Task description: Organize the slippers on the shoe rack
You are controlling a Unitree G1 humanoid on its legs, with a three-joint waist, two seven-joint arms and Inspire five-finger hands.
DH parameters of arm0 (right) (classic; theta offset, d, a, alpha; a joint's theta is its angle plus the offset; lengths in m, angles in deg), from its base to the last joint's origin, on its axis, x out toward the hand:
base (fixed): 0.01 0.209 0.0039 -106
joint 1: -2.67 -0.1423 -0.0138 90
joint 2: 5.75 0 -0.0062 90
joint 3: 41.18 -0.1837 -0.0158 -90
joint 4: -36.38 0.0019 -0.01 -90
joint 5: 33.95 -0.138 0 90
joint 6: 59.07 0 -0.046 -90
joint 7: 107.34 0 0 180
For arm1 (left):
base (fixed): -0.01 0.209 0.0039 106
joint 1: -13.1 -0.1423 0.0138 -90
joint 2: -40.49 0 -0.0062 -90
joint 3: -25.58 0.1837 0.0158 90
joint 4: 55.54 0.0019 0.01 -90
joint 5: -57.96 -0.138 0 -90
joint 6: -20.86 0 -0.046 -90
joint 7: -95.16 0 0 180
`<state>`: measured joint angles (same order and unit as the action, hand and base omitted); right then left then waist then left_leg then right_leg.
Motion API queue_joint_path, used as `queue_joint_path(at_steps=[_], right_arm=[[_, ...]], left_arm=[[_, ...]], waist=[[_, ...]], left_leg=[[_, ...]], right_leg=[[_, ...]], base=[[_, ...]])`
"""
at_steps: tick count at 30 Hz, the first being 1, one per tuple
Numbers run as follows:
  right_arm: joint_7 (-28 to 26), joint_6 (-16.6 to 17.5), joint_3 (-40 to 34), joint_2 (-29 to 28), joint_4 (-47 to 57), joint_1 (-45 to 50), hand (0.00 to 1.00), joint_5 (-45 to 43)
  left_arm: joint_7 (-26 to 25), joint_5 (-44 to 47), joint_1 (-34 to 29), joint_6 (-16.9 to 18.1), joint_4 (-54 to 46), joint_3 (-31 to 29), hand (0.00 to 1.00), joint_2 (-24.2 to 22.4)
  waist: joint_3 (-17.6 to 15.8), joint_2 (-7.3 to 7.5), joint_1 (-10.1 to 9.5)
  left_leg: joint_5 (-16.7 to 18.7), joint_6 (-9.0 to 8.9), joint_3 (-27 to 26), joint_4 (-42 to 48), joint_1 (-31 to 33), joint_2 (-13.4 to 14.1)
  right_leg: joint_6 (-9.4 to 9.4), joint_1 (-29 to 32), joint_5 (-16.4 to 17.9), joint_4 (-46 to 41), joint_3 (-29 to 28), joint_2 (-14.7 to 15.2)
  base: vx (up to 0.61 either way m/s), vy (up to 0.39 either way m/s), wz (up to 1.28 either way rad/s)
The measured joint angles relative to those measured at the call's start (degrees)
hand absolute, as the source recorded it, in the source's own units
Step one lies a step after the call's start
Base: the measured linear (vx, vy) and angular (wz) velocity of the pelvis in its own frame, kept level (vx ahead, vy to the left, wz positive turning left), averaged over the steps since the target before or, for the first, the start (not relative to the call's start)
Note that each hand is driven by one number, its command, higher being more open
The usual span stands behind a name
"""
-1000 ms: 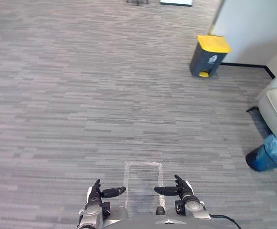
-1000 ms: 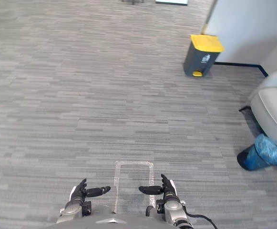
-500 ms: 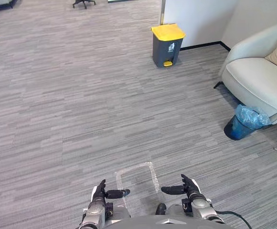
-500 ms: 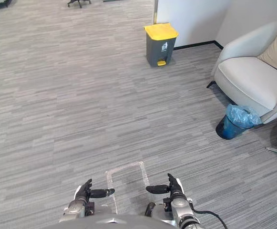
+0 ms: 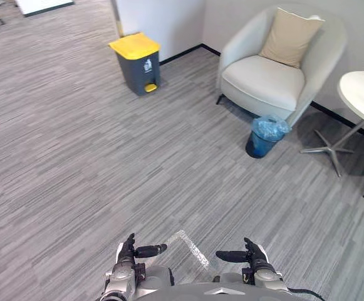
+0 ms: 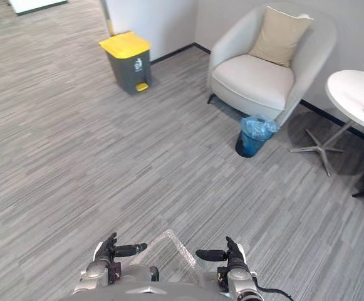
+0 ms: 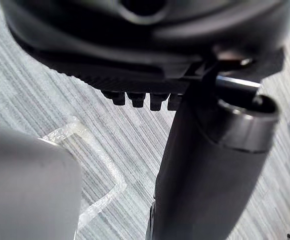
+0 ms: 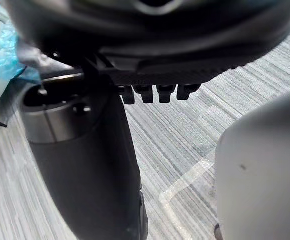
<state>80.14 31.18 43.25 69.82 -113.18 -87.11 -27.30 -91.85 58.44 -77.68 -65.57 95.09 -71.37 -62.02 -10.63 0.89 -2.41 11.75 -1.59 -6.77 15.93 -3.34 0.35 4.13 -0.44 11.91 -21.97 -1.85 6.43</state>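
Held low, close in front: left hand (image 5: 126, 254) and right hand (image 5: 252, 254), fingers loose, thumbs turned toward each other, nothing carried in either. Between them, on the grey carpet (image 5: 75, 163), a clear tape outline (image 5: 191, 248). Farther out, a yellow-lidded pedal bin (image 5: 136, 63), an armchair (image 5: 275, 69) with cushion (image 5: 291, 37), a blue-lined wastebasket (image 5: 266, 135), a round white table (image 5: 363, 91), cut off at the edge. Could not tell where slippers or shoe rack stood, so no judging how far the sorting was.

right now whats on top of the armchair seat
A tan cushion leans upright against the back of the pale armchair; the seat in front of it is bare. What lies behind the cushion is covered.
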Motion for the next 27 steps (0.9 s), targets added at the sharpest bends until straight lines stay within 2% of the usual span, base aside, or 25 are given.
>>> queue_joint_path(at_steps=[1,2,3,5,7,9,12,14,16,17,18,20,22,23,24,25,27], right_arm=[[0.0,0.0,0.1,0.6,-0.6,-0.7,1.0,0.0],[0.0,0.1,0.1,0.6,-0.9,-1.0,1.0,0.0],[0.0,0.1,0.4,0.6,-1.6,-1.7,1.0,0.0],[-0.1,0.2,1.9,0.0,-2.1,-2.3,1.0,0.1],[-0.1,0.4,2.2,0.6,-2.3,-2.8,1.0,0.1],[0.1,0.3,1.5,1.7,-2.9,-2.7,1.0,0.1],[0.4,0.3,0.2,2.6,-3.5,-1.7,1.0,0.0],[0.7,0.3,0.1,2.9,-3.8,-1.7,1.0,-0.1],[0.6,0.3,0.1,2.8,-3.9,-1.5,1.0,-0.1],[0.6,0.3,0.1,2.9,-3.9,-1.6,1.0,-0.1],[0.7,0.4,0.2,3.1,-3.8,-1.8,1.0,-0.1],[0.8,0.1,0.1,3.4,-4.0,-1.8,1.0,-0.1],[1.3,0.0,-0.1,3.4,-4.1,-2.0,1.0,-0.1],[1.6,0.0,-0.1,3.3,-4.0,-2.3,1.0,-0.1],[1.4,0.0,0.0,4.4,-3.9,-2.3,1.0,0.0],[1.6,0.0,0.0,4.4,-3.9,-2.3,1.0,0.0],[1.7,0.1,-0.4,3.3,-3.1,-1.7,1.0,-0.1]], left_arm=[[0.0,0.0,-0.2,0.0,0.4,0.2,1.0,0.2],[-0.1,0.0,-0.2,0.0,0.6,0.5,1.0,0.3],[-0.1,0.0,-0.2,0.0,0.6,1.6,1.0,0.9],[0.0,0.1,0.0,-0.1,1.1,1.5,1.0,1.7],[0.1,0.1,0.2,-0.1,1.2,1.5,1.0,1.3],[0.2,0.1,0.2,-0.1,1.5,1.6,1.0,-0.2],[0.7,-0.1,-0.3,-0.3,1.5,1.6,1.0,-0.8],[0.9,-0.1,-0.2,-0.3,1.5,1.5,1.0,-0.9],[1.2,0.0,0.1,-0.4,1.4,1.2,1.0,-1.1],[1.2,0.0,0.1,-0.4,1.3,0.9,1.0,-1.2],[1.3,0.0,0.2,-0.3,0.8,0.8,1.0,-1.5],[1.2,0.1,0.1,0.1,0.2,0.8,1.0,-1.7],[1.2,0.3,0.1,0.0,-0.3,0.8,1.0,-1.8],[1.1,0.3,0.1,0.1,-1.1,0.8,1.0,-1.8],[1.0,0.3,-0.1,0.2,-0.9,1.0,1.0,-2.3],[1.0,0.5,0.2,0.0,-0.7,0.8,1.0,-2.3],[0.7,0.6,0.1,0.0,-0.9,0.7,1.0,-2.0]], waist=[[-0.4,-0.78,0.05],[-0.5,-1.05,0.13],[-0.4,-0.87,0.16],[-0.1,0.04,0.0],[-0.5,-0.69,0.21],[-0.9,-2.15,1.22],[0.2,-3.67,0.95],[0.2,-3.71,0.94],[-0.2,-4.12,0.69],[-0.3,-4.2,0.51],[-1.0,-4.04,-0.29],[-1.3,-4.65,-0.83],[-1.7,-4.86,-0.87],[-2.3,-4.8,-0.95],[-2.0,-6.68,-0.95],[-1.9,-6.57,-0.95],[-2.0,-4.71,-0.63]], left_leg=[[-0.1,0.22,-2.5,-2.3,-3.6,0.5],[-0.1,0.65,-3.0,-2.8,-4.4,0.6],[0.1,1.0,-4.5,-3.7,-5.8,0.8],[0.4,1.25,-5.6,-3.7,-6.0,0.8],[0.5,1.13,-5.6,-3.5,-6.0,1.4],[0.6,1.01,-5.5,-2.2,-6.3,2.0],[0.3,0.57,-5.4,-1.4,-6.6,3.8],[0.3,0.56,-5.6,0.4,-6.0,4.5],[0.9,-0.43,-7.5,6.6,-4.4,5.8],[0.9,-0.46,-8.0,8.9,-3.6,6.0],[2.1,-0.31,-7.5,16.1,-0.5,6.5],[6.9,-0.26,-2.1,15.2,1.2,4.6],[7.8,-0.86,2.8,11.5,3.1,2.9],[6.9,-1.24,7.4,6.4,4.9,1.7],[-1.9,-1.21,8.7,2.1,5.0,3.1],[-1.5,-0.28,7.5,2.2,4.2,2.8],[-1.5,0.28,5.8,0.3,2.5,1.4]], right_leg=[[0.09,1.5,0.1,-5.2,6.2,1.6],[0.12,1.8,0.6,-6.6,9.6,2.4],[-1.05,2.6,1.5,-8.9,19.3,4.8],[-3.51,3.3,1.8,-6.6,30.7,6.2],[-4.1,2.4,1.4,-3.2,30.0,4.2],[-4.51,0.1,0.8,1.3,29.2,2.3],[-4.71,-3.1,-2.5,9.1,27.4,-1.7],[-4.87,-4.8,-4.9,14.0,26.4,-3.4],[-5.05,-6.6,-6.9,17.8,24.3,-4.8],[-5.08,-6.9,-7.1,18.2,23.7,-4.8],[-5.13,-7.4,-7.2,18.3,21.6,-4.3],[-4.93,-7.7,-7.3,18.3,18.4,-3.9],[-4.67,-7.7,-7.4,18.0,16.0,-3.2],[-3.64,-7.5,-7.2,17.2,13.5,-2.3],[-2.07,-7.0,-6.7,16.1,11.1,-3.6],[-1.78,-7.2,-6.7,15.8,10.1,-3.1],[-0.83,-7.3,-6.2,15.4,9.1,-1.4]], base=[[0.17,0.084,-0.71],[0.16,0.062,-0.83],[0.08,-0.005,-0.6],[0.13,-0.134,-0.9],[0.13,-0.134,-0.74],[0.08,-0.097,-0.31],[0.05,-0.056,-0.38],[0.07,-0.051,-0.38],[0.03,-0.008,-0.46],[0.01,0.053,-0.65],[0.0,0.068,-0.66],[0.0,0.093,-0.83],[-0.01,0.148,-0.78],[-0.01,0.2,-1.01],[0.03,0.203,-1.03],[0.07,0.26,-0.74],[0.1,0.186,-0.35]])
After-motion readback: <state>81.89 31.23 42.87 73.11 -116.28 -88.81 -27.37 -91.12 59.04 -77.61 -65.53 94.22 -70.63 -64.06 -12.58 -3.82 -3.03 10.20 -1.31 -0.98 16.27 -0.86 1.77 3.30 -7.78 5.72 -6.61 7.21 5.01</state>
